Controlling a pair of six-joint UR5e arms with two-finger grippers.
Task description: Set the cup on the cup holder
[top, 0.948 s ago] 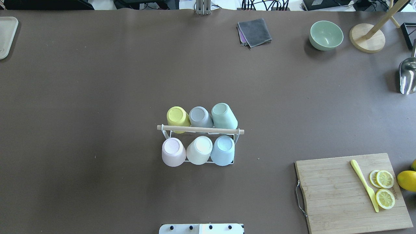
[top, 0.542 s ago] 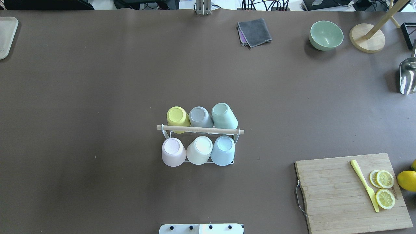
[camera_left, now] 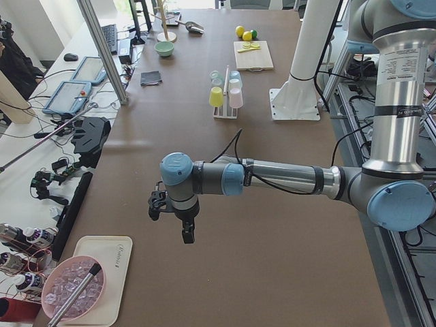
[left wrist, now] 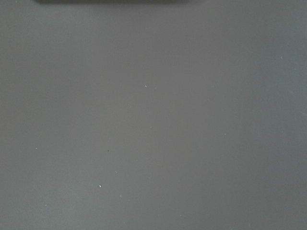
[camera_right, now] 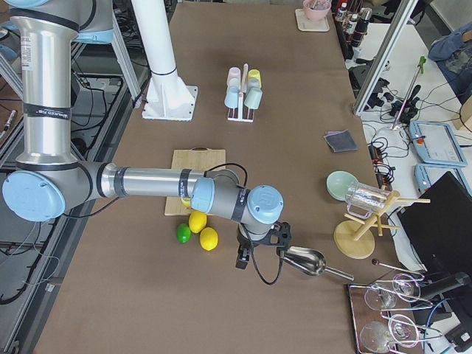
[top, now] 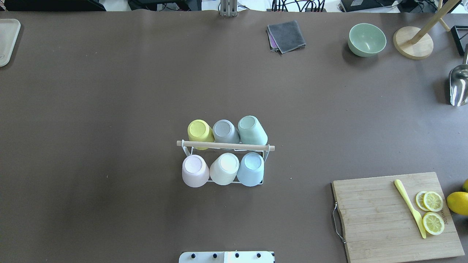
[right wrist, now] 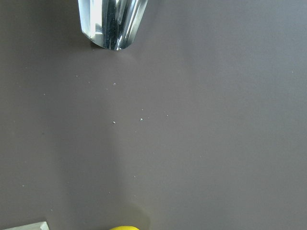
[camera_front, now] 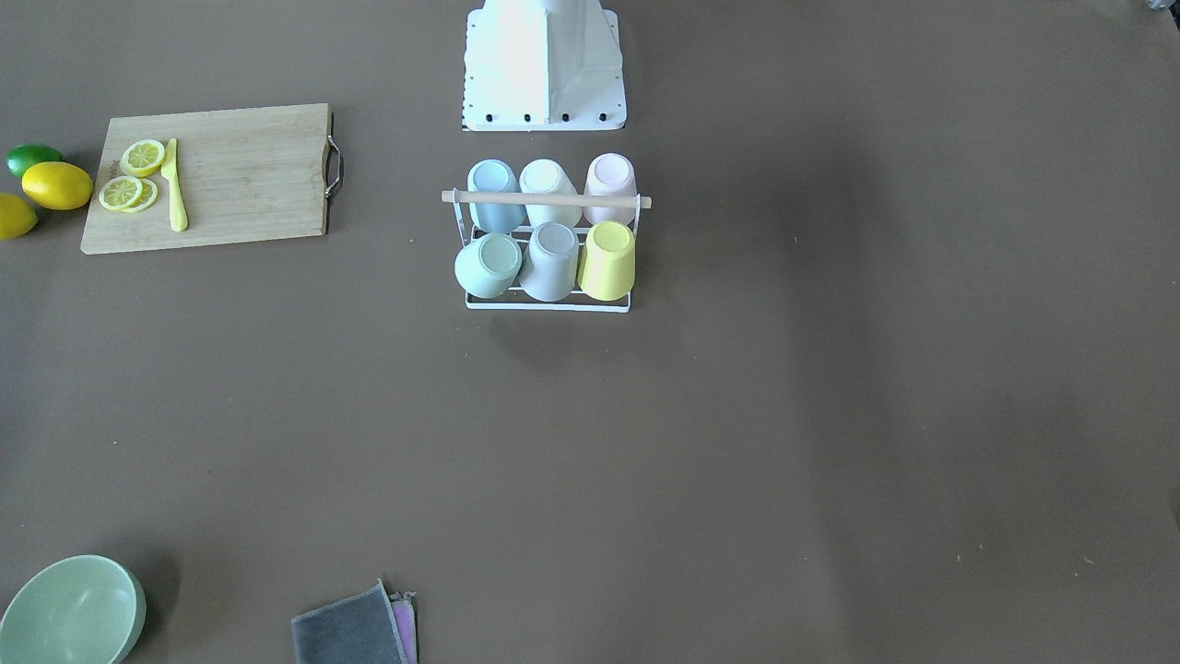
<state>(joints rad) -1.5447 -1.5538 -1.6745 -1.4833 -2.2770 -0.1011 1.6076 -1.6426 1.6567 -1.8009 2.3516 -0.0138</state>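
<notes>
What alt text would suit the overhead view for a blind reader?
A white wire cup holder with a wooden handle stands mid-table, six pastel cups upside down on it in two rows. A cutting board with lemon slices lies lower right; a green bowl, top right.

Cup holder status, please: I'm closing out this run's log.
Left gripper and right gripper far out to either side, open or shut unclear. Cup holder carries six upturned cups. Nothing over it.
</notes>
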